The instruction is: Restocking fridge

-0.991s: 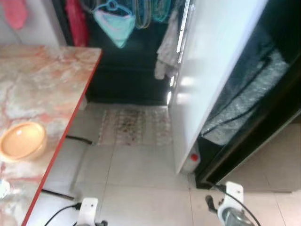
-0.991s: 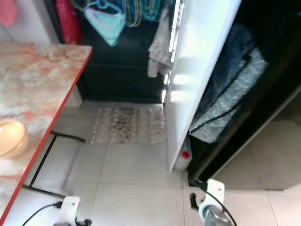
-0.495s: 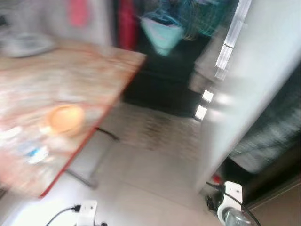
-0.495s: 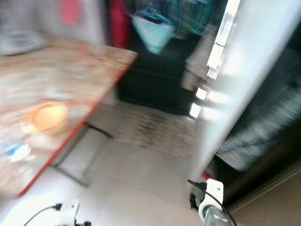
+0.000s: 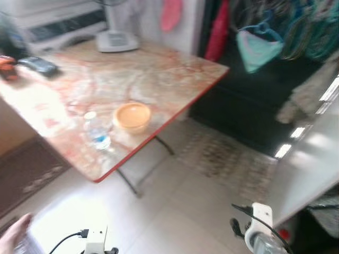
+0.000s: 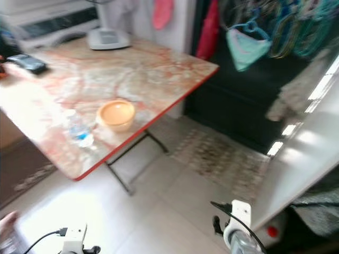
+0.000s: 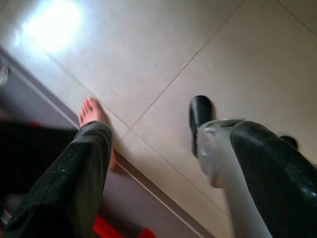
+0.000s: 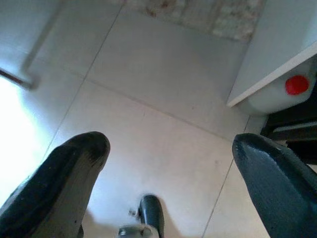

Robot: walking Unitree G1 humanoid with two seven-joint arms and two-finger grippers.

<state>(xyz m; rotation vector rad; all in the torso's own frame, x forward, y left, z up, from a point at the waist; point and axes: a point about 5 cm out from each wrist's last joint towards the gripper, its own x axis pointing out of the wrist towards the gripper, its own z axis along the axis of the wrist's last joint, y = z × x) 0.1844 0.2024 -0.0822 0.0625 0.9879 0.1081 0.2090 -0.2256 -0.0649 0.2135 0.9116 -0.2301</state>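
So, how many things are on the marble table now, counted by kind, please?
Water bottle: 1
Orange bowl: 1
White fan base: 1
Dark flat gadget: 1
Orange thing at the table's far edge, too blurred to name: 1
Total: 5

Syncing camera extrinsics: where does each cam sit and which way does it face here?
Left/right eye views: head stereo pair, facing forward and down at the table, bowl, water bottle; both wrists at the bottom edge.
Left wrist view: faces down at the tiled floor; left tool, a person's bare foot.
Right wrist view: faces down at the floor; right tool open, red-capped jug.
Shared: jug, floor, rug.
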